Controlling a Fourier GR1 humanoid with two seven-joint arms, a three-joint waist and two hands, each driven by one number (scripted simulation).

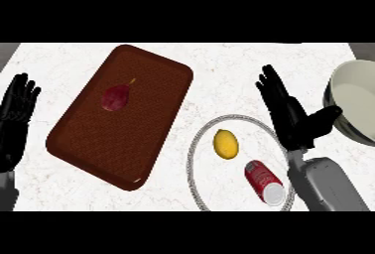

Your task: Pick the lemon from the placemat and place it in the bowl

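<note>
The yellow lemon lies inside a round grey-rimmed placemat at the lower middle, not on the brown tray. A large pale bowl stands at the right edge, partly cut off. My right hand is open, fingers straight and pointing away, between the placemat and the bowl, to the right of the lemon and apart from it. At the left edge my left hand rests open, fingers up, holding nothing.
A brown rectangular tray lies tilted at the left of centre with a dark red fruit on it. A red can lies on its side on the placemat just below the lemon, close to my right wrist.
</note>
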